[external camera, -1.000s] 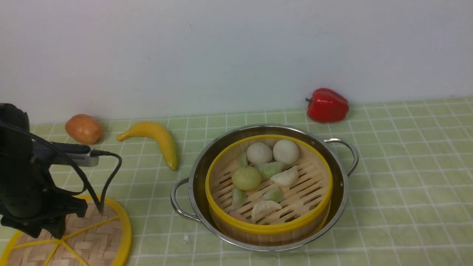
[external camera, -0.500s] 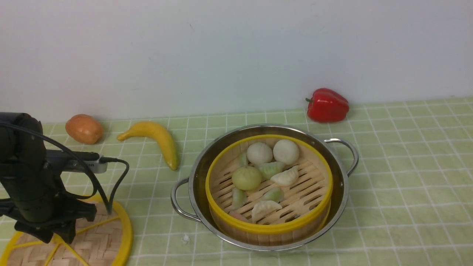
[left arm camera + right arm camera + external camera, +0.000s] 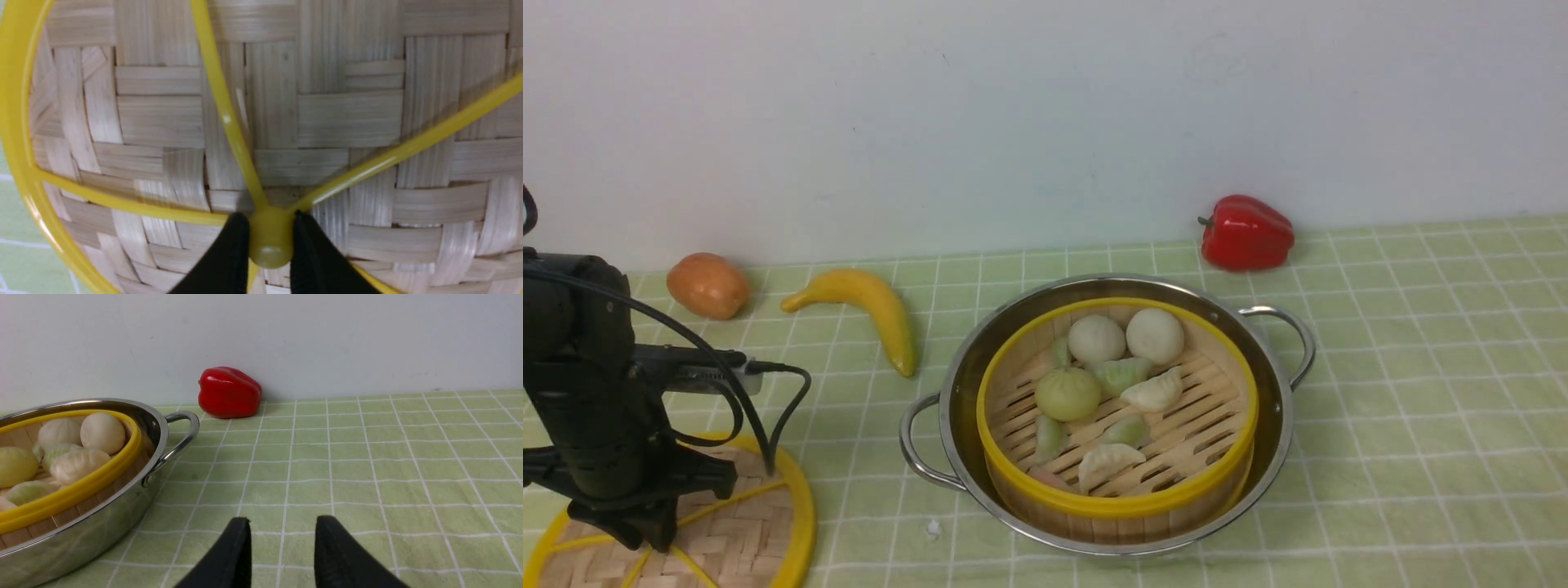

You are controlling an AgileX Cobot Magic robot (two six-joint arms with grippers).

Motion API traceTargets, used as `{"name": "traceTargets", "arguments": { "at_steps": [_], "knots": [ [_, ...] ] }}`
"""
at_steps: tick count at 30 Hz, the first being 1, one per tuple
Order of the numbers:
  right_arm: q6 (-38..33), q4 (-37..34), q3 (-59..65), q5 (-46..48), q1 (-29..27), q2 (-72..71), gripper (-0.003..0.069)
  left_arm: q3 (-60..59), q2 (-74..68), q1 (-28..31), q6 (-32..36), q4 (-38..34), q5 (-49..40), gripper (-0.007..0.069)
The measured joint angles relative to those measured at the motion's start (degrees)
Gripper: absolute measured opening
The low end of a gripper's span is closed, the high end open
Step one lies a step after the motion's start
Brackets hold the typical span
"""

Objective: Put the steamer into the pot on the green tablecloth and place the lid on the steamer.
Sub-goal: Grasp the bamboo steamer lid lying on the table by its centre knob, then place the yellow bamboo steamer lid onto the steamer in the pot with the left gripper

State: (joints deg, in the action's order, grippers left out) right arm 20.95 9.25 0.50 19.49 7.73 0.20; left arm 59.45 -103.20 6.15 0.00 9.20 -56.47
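At the near left of the light green, white-gridded tablecloth [image 3: 1421,367], the flat round woven-bamboo lid [image 3: 743,531] with yellow rim and spokes is laid flat. Its yellow centre hub [image 3: 270,247] is clamped between the black fingers of the left gripper [image 3: 270,222], set directly above. Well to the right, the round yellow-rimmed bamboo steamer [image 3: 1119,504] is seated inside the wide stainless-steel pot [image 3: 1278,408]. The right gripper [image 3: 282,535] is held apart and empty over cloth near the pot.

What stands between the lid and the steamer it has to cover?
Nothing visible. Only bare green tablecloth lies between the lid and the pot holding the steamer. The banana sits farther back, off that path.
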Motion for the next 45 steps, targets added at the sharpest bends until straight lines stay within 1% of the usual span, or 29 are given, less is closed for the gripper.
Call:
{"name": "traceTargets", "arguments": {
  "at_steps": [6, 9, 13, 14, 15, 16, 17, 19, 21, 25, 27, 29, 30, 31, 33, 40, 41, 42, 44, 45],
  "knots": [
    [0.0, 0.0, 0.0, 0.0, 0.0, 0.0, 0.0240, 0.8, 0.2, 0.0, 0.0, 0.4, -1.2, 0.0116],
    [0.0, 0.0, 0.0, 0.0, 0.0, 0.0, 0.0240, 2.1, 1.2, 0.0, 2.1, 0.1, -2.4, 0.0116],
    [0.0, 0.0, 0.0, 0.0, 0.0, 0.0, 0.0240, 5.1, 3.9, 0.0, 7.2, -0.6, -3.1, 0.0116],
    [0.0, 0.0, 0.0, 0.0, 0.0, 0.0, 0.0240, 5.2, 4.0, 0.0, 7.5, -0.7, -3.1, 0.0116],
    [0.0, 0.0, 0.0, 0.0, 0.0, 0.0, 0.0240, 6.5, 5.0, 0.0, 10.0, -1.2, -3.5, 0.0116],
    [0.0, 0.0, 0.0, 0.0, 0.0, 0.0, 0.0240, 6.8, 5.3, 0.0, 10.5, -1.3, -3.5, 0.0116],
    [0.0, 0.0, 0.0, 0.0, 0.0, 0.0, 0.0240, 8.5, 6.3, 0.0, 12.8, -1.8, -3.8, 0.0116],
    [0.0, 0.0, 0.0, 0.0, 0.0, 0.0, 0.0240, 9.6, 6.9, 0.0, 13.9, -2.3, -3.9, 0.0116],
    [0.0, 0.0, 0.0, 0.0, 0.0, 0.0, 0.0240, 12.8, 8.0, 0.0, 16.8, -3.9, -5.2, 0.0116],
    [0.0, 0.0, 0.0, 0.0, 0.0, 0.0, 0.0240, 20.2, 8.9, -0.1, 26.2, -11.0, -8.7, 0.0116],
    [0.0, 0.0, 0.0, 0.0, 0.0, 0.0, 0.0240, 22.1, 8.9, -0.3, 29.0, -13.7, -9.9, 0.0116],
    [0.0, 0.0, 0.0, 0.0, 0.0, 0.0, 0.0240, 26.7, 8.9, -2.0, 36.1, -18.4, -12.0, 0.0116],
    [0.0, 0.0, 0.0, 0.0, 0.0, 0.0, 0.0240, 27.0, 8.9, -2.2, 36.5, -18.7, -12.1, 0.0116],
    [0.0, 0.0, 0.0, 0.0, 0.0, 0.0, 0.0240, 29.1, 8.9, -3.6, 39.2, -20.4, -12.7, 0.0116],
    [0.0, 0.0, 0.0, 0.0, 0.0, 0.0, 0.0240, 31.7, 8.9, -6.0, 41.8, -21.7, -12.8, 0.0116],
    [0.0, 0.0, 0.0, 0.0, 0.0, 0.0, 0.0240, 39.0, 7.3, -18.2, 47.7, -22.1, -12.9, 0.0116],
    [0.0, 0.0, 0.0, 0.0, 0.0, 0.0, 0.0240, 39.1, 7.2, -18.6, 47.7, -22.1, -12.9, 0.0116],
    [0.0, 0.0, 0.0, 0.0, 0.0, 0.0, 0.0240, 39.3, 6.5, -22.1, 48.4, -21.2, -12.9, 0.0116],
    [0.0, 0.0, 0.0, 0.0, 0.0, 0.0, 0.0240, 39.4, 5.4, -25.8, 49.1, -19.6, -13.0, 0.0116],
    [0.0, 0.0, 0.0, 0.0, 0.0, 0.0, 0.0240, 39.4, 5.2, -26.1, 49.2, -19.4, -13.0, 0.0116]
  ]
}}
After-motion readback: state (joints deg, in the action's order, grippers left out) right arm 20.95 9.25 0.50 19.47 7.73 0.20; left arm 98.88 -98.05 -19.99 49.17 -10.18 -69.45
